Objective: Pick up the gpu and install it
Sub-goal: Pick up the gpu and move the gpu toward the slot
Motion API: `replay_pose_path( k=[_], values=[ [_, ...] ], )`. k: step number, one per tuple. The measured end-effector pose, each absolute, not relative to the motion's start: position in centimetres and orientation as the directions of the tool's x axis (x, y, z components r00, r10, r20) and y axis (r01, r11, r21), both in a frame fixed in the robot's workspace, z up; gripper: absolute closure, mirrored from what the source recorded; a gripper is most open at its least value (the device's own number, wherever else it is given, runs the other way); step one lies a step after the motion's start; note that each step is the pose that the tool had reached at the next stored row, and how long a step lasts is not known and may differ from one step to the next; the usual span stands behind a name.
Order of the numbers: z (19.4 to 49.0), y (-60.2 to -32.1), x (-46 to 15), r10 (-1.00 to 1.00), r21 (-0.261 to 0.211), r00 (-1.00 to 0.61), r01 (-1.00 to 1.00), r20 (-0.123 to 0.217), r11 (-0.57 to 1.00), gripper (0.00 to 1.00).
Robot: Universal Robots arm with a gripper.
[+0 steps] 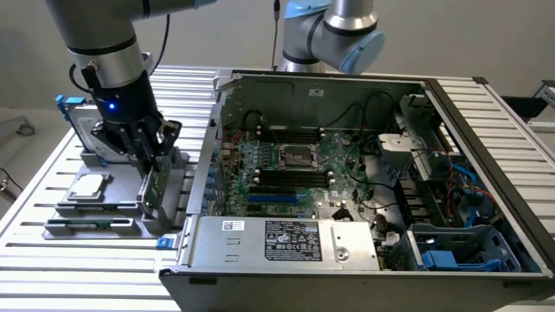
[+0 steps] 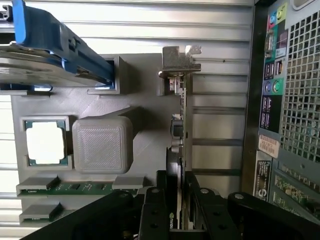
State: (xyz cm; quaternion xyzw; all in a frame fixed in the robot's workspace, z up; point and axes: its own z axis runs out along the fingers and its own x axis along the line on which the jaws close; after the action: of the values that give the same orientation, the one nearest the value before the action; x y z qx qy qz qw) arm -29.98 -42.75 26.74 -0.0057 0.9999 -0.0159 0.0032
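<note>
A: Reading the ext. view left to right: what sits at its far left on the table [image 1: 78,276]?
B: Grey holder [image 1: 113,207] w/ spare parts. Hard drive [image 1: 82,122], blue rails, stands at the back. Square silver chip [image 1: 87,186] lies in a recess nearer the front.
A: Where's the gpu [image 1: 154,187]?
B: At the holder's edge toward the ext. view's right, standing on edge in its slot, just beside the PC case [image 1: 329,76]. Wrist view shows it edge-on, w/ silver bracket [image 2: 179,62] at the end away from the camera.
A: Jaws?
B: Arm [image 1: 104,45] reaches down from above. Jaws closed on the gpu's upper edge, one finger [image 2: 152,217] per face. Card sits in the slot, not lifted.
A: Further right?
B: Case lies open, interior facing up. Motherboard [image 1: 290,166] exposed, PSU [image 1: 290,240] along the near edge. Second arm [image 1: 334,29] stands behind the case, approx. mid-frame.
</note>
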Motion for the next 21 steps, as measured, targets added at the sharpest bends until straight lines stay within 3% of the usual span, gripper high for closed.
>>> replay_pose_path(
  k=[21],
  values=[
    [36.3, -42.8, -27.0, -0.012, -0.032, -1.000, -0.012, 0.000, 0.999, 0.74]
  ],
)
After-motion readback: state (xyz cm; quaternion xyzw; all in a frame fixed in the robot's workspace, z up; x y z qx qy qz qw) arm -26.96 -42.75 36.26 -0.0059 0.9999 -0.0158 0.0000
